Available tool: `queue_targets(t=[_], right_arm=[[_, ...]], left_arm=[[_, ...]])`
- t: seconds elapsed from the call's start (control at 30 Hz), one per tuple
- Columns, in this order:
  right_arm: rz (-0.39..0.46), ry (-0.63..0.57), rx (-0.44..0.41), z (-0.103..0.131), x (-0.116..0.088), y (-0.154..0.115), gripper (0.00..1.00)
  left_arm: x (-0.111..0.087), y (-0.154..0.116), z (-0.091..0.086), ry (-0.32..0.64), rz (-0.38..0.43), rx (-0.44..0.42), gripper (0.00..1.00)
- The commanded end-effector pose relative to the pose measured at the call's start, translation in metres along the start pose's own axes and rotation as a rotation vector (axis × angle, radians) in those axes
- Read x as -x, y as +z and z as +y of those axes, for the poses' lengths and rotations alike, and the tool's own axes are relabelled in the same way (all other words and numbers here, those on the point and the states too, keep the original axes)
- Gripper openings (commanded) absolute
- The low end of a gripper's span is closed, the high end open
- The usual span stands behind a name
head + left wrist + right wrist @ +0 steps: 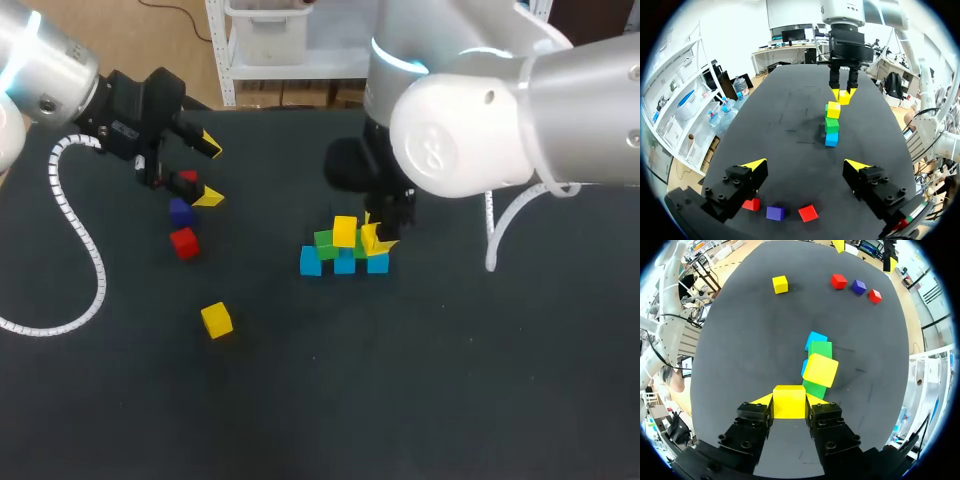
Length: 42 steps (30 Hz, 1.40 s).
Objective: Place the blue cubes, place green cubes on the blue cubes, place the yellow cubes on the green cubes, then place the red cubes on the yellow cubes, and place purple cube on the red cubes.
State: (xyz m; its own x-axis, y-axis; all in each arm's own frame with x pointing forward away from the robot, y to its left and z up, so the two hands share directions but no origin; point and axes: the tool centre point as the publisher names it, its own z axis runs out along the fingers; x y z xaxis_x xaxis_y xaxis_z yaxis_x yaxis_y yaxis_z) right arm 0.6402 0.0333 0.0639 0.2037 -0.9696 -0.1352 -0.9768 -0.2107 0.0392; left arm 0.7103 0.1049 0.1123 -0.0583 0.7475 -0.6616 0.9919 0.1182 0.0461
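Yellow cube (789, 401) sits clamped in our right gripper (789, 405), the stack (819, 349) just ahead of it. Our left gripper (805, 164) hangs wide open over the purple cube (775, 213).

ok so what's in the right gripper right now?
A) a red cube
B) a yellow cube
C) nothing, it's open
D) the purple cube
B: in the right wrist view, both fingers of the right gripper press on a yellow cube from two sides, just beside the stack.
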Motion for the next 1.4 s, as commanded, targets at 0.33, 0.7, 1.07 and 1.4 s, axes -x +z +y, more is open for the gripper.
queue_targets(t=[0.33, 0.7, 1.07, 1.4], right_arm=[[-0.023, 0.011, 0.004, -0.01, -0.003, 0.005, 0.0], [-0.025, 0.005, 0.003, -0.015, 0.0, 0.006, 0.0], [-0.015, 0.011, 0.006, -0.017, -0.001, 0.005, 0.0], [-0.011, 0.008, 0.014, -0.021, 0.002, 0.008, 0.0]], left_arm=[[-0.001, 0.0, 0.001, 0.004, -0.005, -0.001, 1.0], [-0.001, 0.0, 0.001, 0.004, -0.005, -0.001, 1.0], [-0.001, 0.0, 0.001, 0.004, -0.005, -0.001, 1.0], [-0.001, 0.0, 0.001, 0.004, -0.005, -0.001, 1.0]])
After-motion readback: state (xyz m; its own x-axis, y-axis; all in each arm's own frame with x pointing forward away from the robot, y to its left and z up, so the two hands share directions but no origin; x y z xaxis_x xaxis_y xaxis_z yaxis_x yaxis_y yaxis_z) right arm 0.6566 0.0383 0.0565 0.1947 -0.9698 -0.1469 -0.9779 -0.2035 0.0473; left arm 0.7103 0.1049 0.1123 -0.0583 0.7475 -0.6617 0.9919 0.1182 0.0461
